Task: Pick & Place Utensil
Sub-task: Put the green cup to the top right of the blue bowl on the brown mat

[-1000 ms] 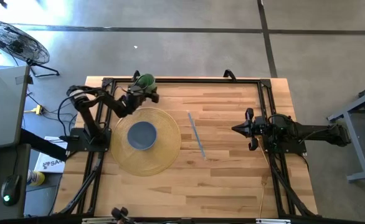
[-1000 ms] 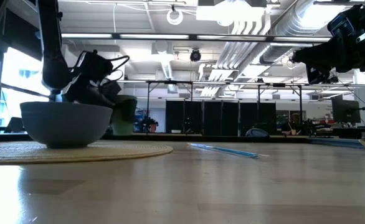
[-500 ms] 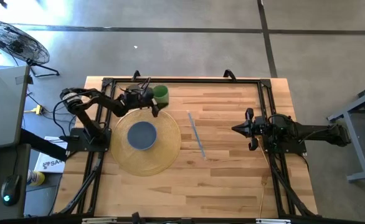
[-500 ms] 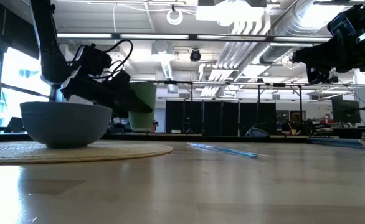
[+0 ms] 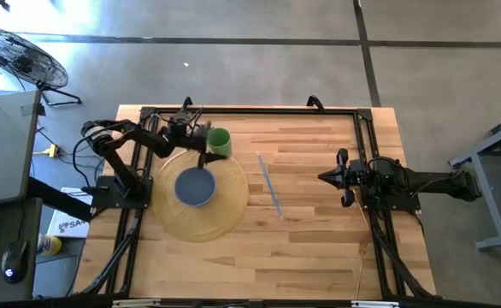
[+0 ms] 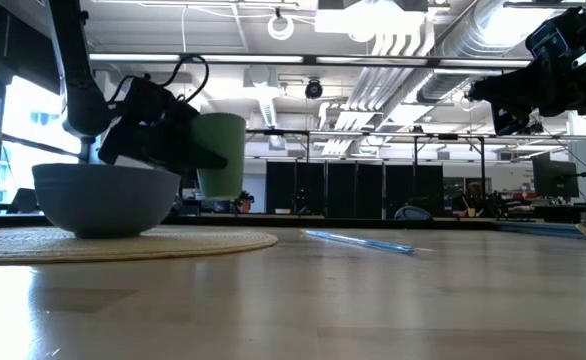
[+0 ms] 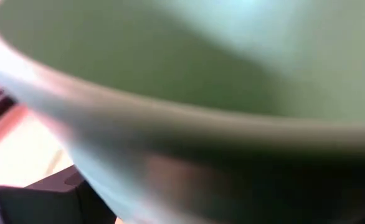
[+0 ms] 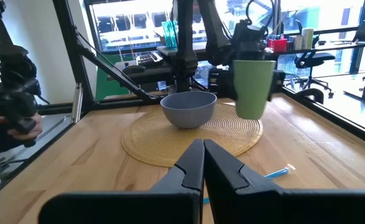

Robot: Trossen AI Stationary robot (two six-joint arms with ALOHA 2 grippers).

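- Your left gripper point(image 5: 206, 142) clamps the green plastic cup point(image 5: 219, 142) upright above the round woven placemat point(image 5: 225, 214); lower it level.
- The right gripper point(image 5: 329, 178), fingers pressed together and empty, waits near the thin blue straw-like utensil point(image 5: 269, 185).

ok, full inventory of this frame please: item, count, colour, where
cup: 1, green, held upright above the table by the left gripper, over the far edge of the placemat
bowl: 1, grey-blue, centre of the placemat
placemat: 1, tan woven, round, left half of the table
utensil: 1, thin, light blue, flat on bare wood right of the placemat
table: 1, light wood, black frame
fan: 1, black, on the floor beyond the table's left corner
left gripper: shut on the cup
right gripper: shut, empty, hanging at the table's right side
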